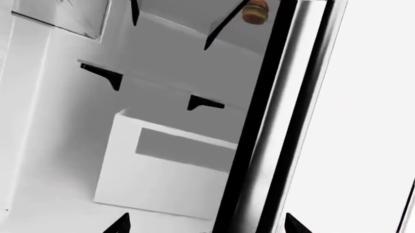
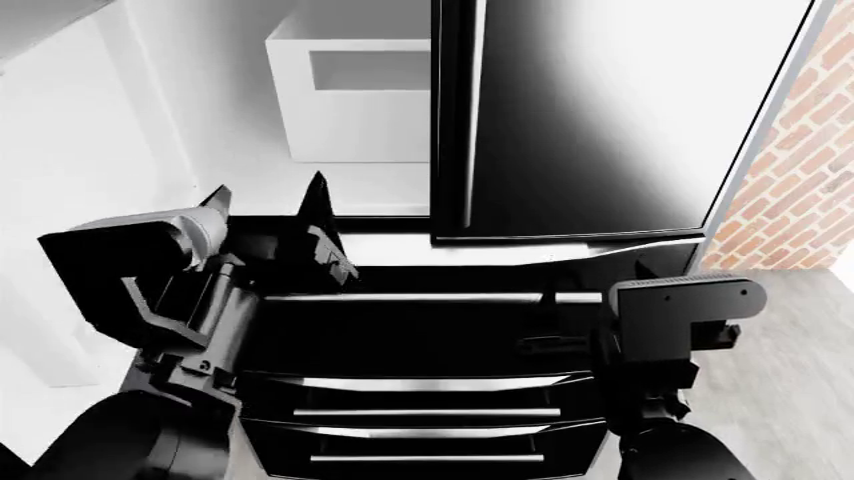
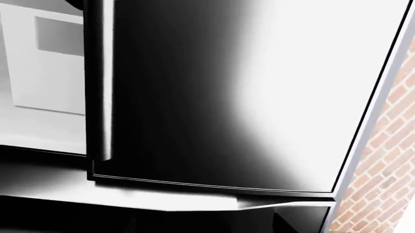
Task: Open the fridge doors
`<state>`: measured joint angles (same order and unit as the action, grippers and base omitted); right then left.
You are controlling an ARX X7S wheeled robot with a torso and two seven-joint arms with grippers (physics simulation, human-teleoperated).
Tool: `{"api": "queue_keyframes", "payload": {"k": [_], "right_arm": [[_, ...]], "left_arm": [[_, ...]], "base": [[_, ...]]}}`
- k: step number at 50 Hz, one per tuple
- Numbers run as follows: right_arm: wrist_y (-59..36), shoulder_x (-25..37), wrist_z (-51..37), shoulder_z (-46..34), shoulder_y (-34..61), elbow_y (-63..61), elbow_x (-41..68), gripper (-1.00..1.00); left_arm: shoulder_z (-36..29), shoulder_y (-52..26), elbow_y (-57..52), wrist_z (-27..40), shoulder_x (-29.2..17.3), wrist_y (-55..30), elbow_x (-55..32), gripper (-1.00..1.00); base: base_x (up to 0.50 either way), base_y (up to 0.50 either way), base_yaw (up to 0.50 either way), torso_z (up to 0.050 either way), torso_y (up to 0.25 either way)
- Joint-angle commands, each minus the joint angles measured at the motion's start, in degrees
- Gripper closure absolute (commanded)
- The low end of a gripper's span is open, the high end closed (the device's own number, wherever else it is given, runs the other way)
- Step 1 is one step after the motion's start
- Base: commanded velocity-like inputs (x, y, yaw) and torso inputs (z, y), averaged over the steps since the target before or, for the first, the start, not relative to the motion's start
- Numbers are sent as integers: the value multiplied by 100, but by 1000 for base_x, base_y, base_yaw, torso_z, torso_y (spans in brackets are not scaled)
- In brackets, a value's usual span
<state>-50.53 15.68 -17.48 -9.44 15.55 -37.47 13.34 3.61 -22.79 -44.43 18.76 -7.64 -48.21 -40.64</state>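
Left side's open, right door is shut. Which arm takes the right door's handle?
Probably the right. The left gripper is open, over by the exposed white interior. The right arm sits directly below the closed right door, whose silver handle runs along its inner edge. The right gripper itself is in front of the drawers.

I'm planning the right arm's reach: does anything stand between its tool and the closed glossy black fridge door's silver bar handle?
Nothing visible does. The right wrist view looks straight at the glossy black door and its slim silver handle, unobstructed; the tool's fingertips show at the bottom edge.
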Motion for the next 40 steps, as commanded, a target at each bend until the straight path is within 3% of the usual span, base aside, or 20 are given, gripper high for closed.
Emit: {"api": "queue_keyframes", "payload": {"k": [1, 40], "right_arm": [[34, 5, -18, -3, -3, 49, 26, -100], [-135, 105, -88, 6, 70, -77, 136, -100]], "left_arm": [[-717, -250, 1088, -259, -22, 837, 1281, -100], [-466, -1463, 4019, -10, -182, 2367, 2208, -100]], "base": [[0, 0, 0, 0, 0], [0, 0, 0, 0, 0]]}}
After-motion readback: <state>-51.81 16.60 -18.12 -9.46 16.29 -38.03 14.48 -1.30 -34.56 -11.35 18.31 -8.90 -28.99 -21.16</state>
